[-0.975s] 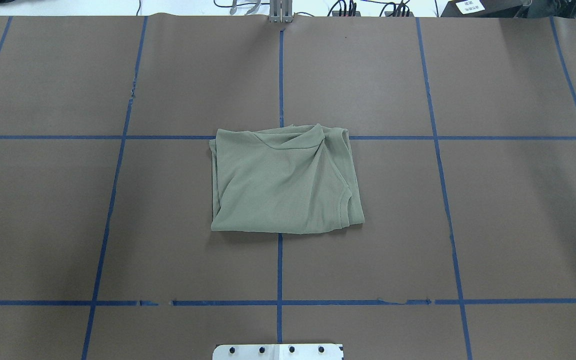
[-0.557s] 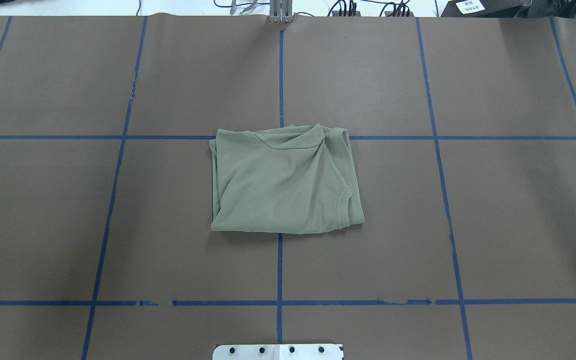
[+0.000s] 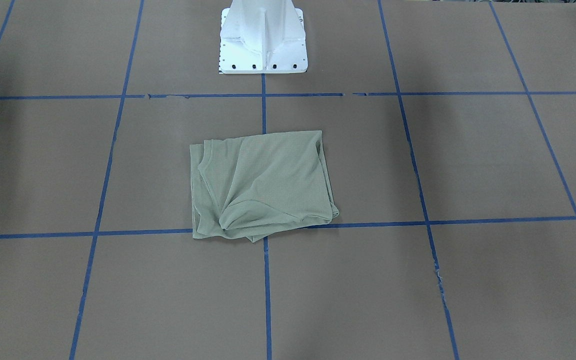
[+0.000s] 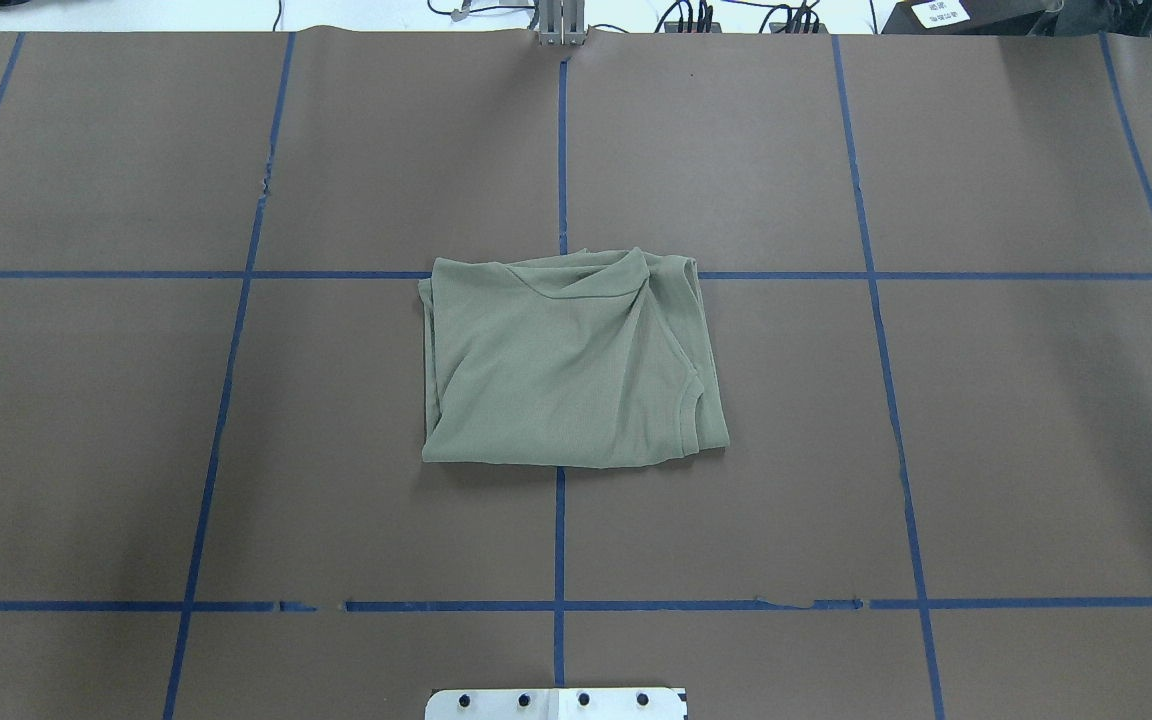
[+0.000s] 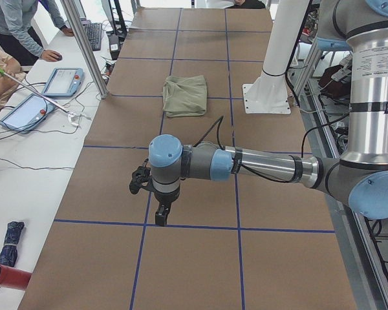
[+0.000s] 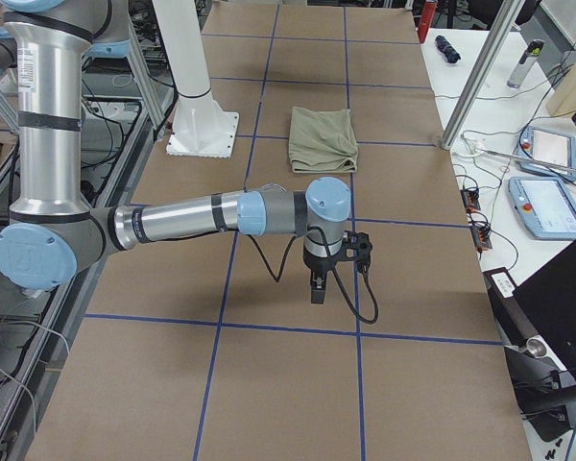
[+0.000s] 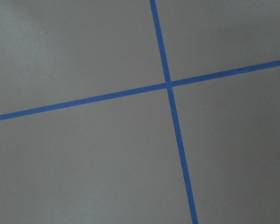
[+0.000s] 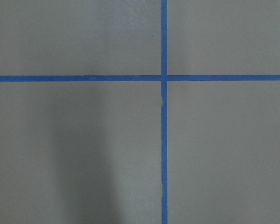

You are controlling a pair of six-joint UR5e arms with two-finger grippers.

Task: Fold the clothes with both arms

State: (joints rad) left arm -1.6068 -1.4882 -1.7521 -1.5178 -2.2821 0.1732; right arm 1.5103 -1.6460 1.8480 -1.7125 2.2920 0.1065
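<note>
Your shirt (image 4: 571, 365) lies folded at the middle, 12 o'clock from the base (image 4: 556, 703); folding looks done; left claw (image 5: 161, 214) hangs at its 9 o'clock, right claw (image 6: 316, 288) at 3, open or shut you cannot tell; next, maybe smooth it.

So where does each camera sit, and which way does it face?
Front-facing: across the table, looking down at the shirt; white pedestal shows.
Overhead: above the robot's base, looking down on the shirt; base plate shows.
Exterior left: table's end; left arm and left hand near.
Exterior right: opposite end; right arm and right hand near.
Left wrist: looks down at blue tape; no body.
Right wrist: likewise.
Shared: both side views show shirt and pedestal.
</note>
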